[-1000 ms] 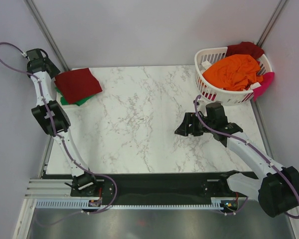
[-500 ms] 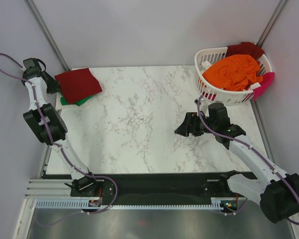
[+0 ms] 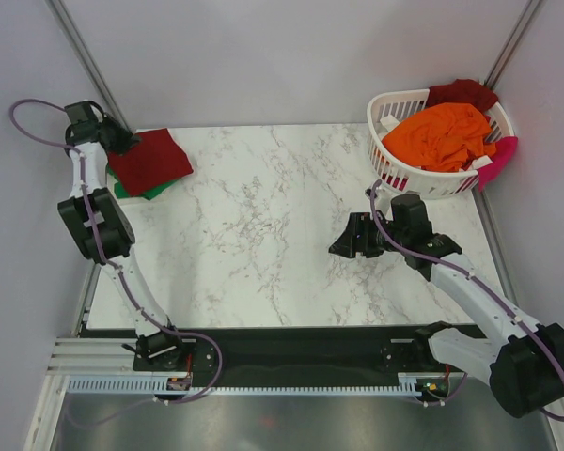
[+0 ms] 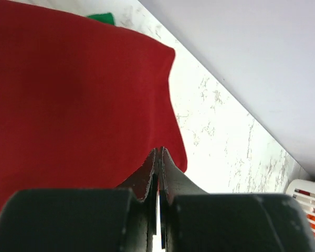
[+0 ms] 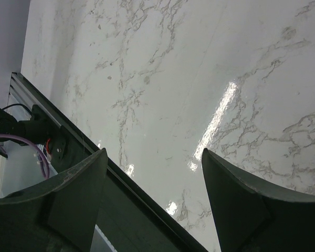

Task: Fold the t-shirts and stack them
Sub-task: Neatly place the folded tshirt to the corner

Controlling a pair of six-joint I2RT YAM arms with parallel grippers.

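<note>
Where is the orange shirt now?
In the top view, the orange shirt lies in the white basket at the far right corner of the table, between a dark red shirt and a pink shirt.

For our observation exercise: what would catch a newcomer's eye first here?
The bright orange t-shirt heaped in the white basket at the table's far right corner. Then the folded dark red t-shirt at the far left corner, a green one peeking from under it, the shut left gripper over its edge.

I'm looking into a lab-style robot cell: plain grey wall panels [image 3: 291, 56] on metal struts [image 3: 85, 58], a marble-print tabletop [image 3: 263, 216] — and slotted cable ducting [image 3: 263, 384] along the near rail.
</note>
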